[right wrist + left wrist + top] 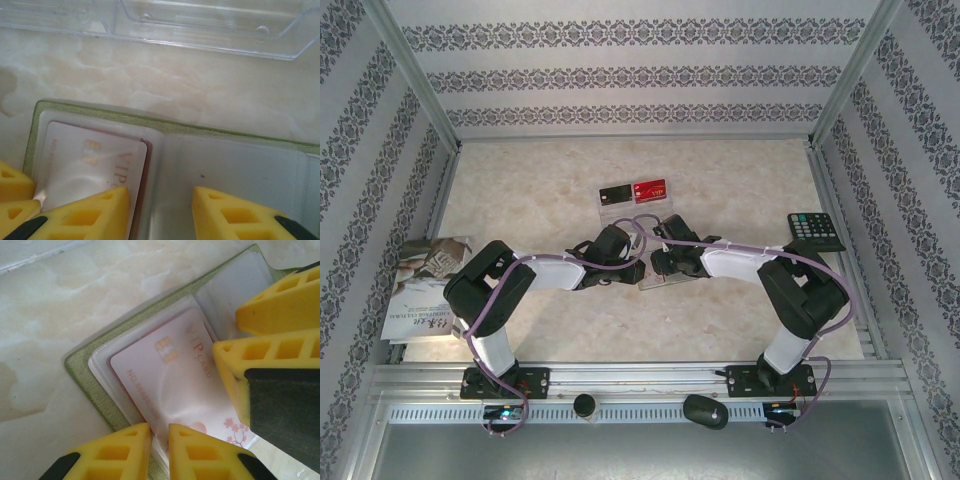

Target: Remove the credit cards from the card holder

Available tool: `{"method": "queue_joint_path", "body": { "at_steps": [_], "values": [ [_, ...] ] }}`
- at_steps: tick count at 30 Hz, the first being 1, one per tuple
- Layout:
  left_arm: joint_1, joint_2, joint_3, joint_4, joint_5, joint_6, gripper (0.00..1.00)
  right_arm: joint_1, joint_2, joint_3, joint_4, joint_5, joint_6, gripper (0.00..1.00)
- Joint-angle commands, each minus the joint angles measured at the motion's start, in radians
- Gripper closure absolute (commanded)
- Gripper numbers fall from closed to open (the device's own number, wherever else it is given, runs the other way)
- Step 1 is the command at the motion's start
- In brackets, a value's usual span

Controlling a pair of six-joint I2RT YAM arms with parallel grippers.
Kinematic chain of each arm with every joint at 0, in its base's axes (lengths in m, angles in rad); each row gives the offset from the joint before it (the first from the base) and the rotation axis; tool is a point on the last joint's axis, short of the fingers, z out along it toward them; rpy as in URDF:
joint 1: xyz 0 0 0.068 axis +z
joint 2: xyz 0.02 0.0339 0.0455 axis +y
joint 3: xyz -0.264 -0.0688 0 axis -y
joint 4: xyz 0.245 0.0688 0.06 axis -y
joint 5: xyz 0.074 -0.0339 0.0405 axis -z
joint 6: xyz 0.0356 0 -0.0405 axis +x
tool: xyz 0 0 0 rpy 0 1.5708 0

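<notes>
The olive-green card holder [656, 281] lies open on the table between both arms, its green rim [82, 372] [100, 111] framing pale plastic sleeves. A pale pink VIP card [170, 375] [82, 160] sits in the left sleeve, with a dark red card edge [144, 165] behind it. My left gripper [159, 432] is nearly shut, over the lower edge of the pale card and its sleeve. My right gripper [160, 192] stands open over the fold, one finger on the card page and one on the empty page; its fingers [280, 310] show beside the card. A black card [616, 194] and a red card [650, 188] lie farther back.
A clear plastic case [200, 25] lies just beyond the holder, under the two loose cards. A black calculator [815, 232] sits at the right edge and a printed booklet [425, 285] at the left. Patterned walls enclose the table.
</notes>
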Motion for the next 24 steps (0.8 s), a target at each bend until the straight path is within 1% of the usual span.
{"method": "queue_joint_path", "body": {
  "at_steps": [1,6,14,17,20,22,24],
  "values": [
    [0.008,0.044,-0.015,-0.107,0.010,0.027,0.83,0.013,0.043,0.007,-0.021,0.028,0.012,0.61],
    [0.011,0.040,-0.023,-0.111,0.009,0.026,0.83,0.007,0.015,-0.035,-0.034,0.115,0.018,0.61],
    [0.013,0.045,-0.027,-0.109,0.008,0.024,0.84,-0.006,-0.037,-0.062,-0.050,0.189,0.024,0.60],
    [0.013,0.040,-0.031,-0.111,0.007,0.024,0.83,-0.010,-0.064,-0.063,-0.050,0.193,0.025,0.59],
    [0.015,0.040,-0.033,-0.110,0.007,0.026,0.84,-0.010,-0.125,-0.071,-0.030,0.173,0.020,0.59],
    [0.015,0.040,-0.034,-0.109,0.008,0.025,0.84,-0.010,-0.172,-0.078,-0.015,0.138,0.013,0.59],
    [0.018,0.040,-0.036,-0.108,0.010,0.026,0.84,-0.016,-0.205,-0.085,0.009,0.075,0.015,0.59]
  ]
}}
